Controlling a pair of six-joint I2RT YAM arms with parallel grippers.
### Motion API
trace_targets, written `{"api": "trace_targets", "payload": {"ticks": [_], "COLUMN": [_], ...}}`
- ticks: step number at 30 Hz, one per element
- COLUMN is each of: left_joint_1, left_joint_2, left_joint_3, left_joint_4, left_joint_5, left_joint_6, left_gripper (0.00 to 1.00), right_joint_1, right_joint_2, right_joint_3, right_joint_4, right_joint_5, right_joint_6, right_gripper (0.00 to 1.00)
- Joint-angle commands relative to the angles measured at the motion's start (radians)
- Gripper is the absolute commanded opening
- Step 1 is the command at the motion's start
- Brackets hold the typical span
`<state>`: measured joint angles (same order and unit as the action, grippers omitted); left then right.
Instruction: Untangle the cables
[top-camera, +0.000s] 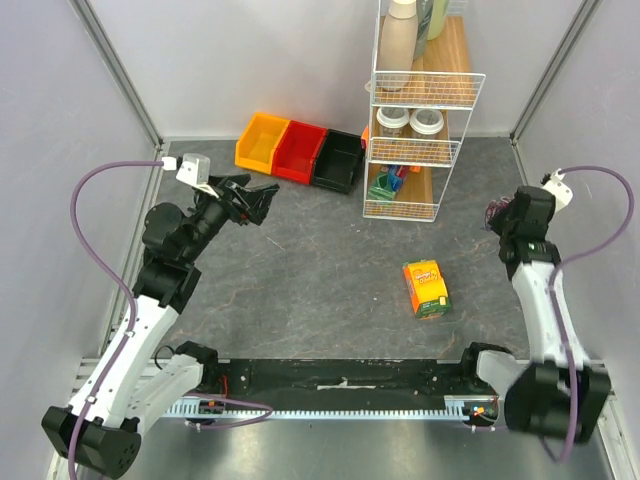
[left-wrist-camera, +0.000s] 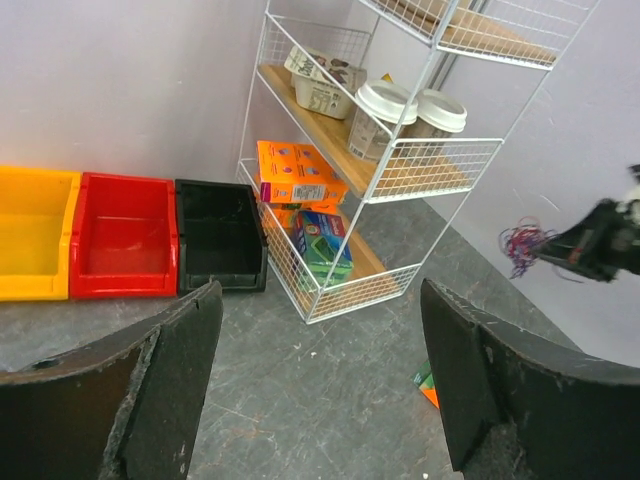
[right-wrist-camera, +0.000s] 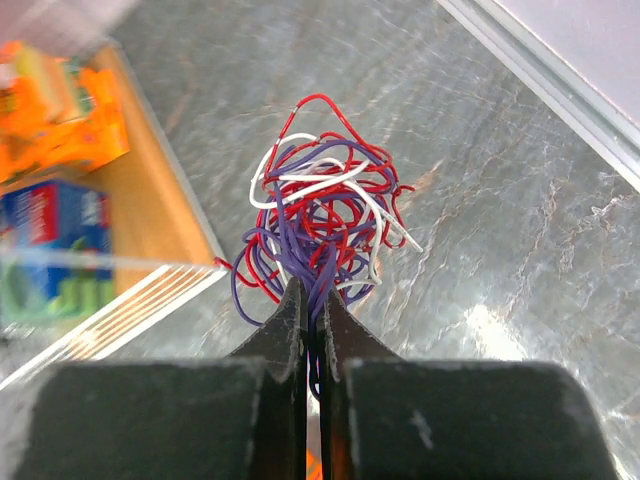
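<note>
Our right gripper (right-wrist-camera: 312, 305) pinches the cables (right-wrist-camera: 320, 225) at centre frame; we judge them light and floppy, a loose outer loop suiting the open, empty left gripper (left-wrist-camera: 318, 320).

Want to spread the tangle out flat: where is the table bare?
Widest bare table: the middle, between the bins, the wire rack and the small box. Also bare between that box and the right arm. Crowded along the back wall.
</note>
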<state>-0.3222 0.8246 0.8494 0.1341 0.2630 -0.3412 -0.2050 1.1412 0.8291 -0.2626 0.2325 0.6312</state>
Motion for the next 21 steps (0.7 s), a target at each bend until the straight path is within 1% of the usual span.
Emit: {"api": "trace_targets", "payload": {"ticks": [1,2,3,5,7,9,12,14,16,17,19,21], "left_joint_1": [-0.005,-0.009,-0.008,-0.009,-0.009,-0.009,-0.009,-0.009,-0.009,-0.008,-0.009,-0.02], "left_joint_2": [0.001,0.004,0.005,0.01,0.024,0.039,0.088,0.122,0.156,0.172,0.186,0.168], "left_joint_3": [0.019,0.019,0.019,0.019,0.017,0.016,0.023,0.028,0.03,0.031,0.024,-0.01], "left_joint_4": [0.004,0.002,0.001,-0.002,-0.01,-0.025,-0.066,-0.096,-0.128,-0.175,-0.215,-0.243], "left_joint_5": [-0.021,-0.022,-0.022,-0.019,-0.008,0.016,0.079,0.157,0.258,0.296,0.398,0.447], "left_joint_6": [-0.033,-0.039,-0.044,-0.053,-0.067,-0.084,-0.11,-0.127,-0.139,-0.145,-0.148,-0.157], "left_gripper": [0.85,0.85,0.85,0.85,0.85,0.84,0.82,0.78,0.73,0.71,0.66,0.66], "right_joint_1": [0.073,0.09,0.114,0.174,0.286,0.45,0.715,0.888,1.005,1.048,1.134,1.162], "right_joint_2": [-0.275,-0.34,-0.357,-0.362,-0.336,-0.322,-0.284,-0.239,-0.177,-0.138,-0.068,0.007], "right_joint_3": [-0.018,0.001,0.014,0.048,0.047,0.027,-0.013,-0.042,-0.065,-0.067,-0.067,-0.067], "right_joint_4": [-0.235,-0.283,-0.32,-0.384,-0.402,-0.374,-0.256,-0.141,-0.02,0.023,0.097,0.16], "right_joint_5": [-0.019,-0.059,-0.114,-0.293,-0.457,-0.499,-0.423,-0.362,-0.311,-0.28,-0.213,-0.194], "right_joint_6": [-0.066,-0.085,-0.1,-0.139,-0.154,-0.134,-0.059,0.008,0.068,0.084,0.104,0.116], "right_gripper": [0.0,0.0,0.0,0.0,0.0,0.0,0.0,0.0,0.0,0.0,0.01,0.02]}}
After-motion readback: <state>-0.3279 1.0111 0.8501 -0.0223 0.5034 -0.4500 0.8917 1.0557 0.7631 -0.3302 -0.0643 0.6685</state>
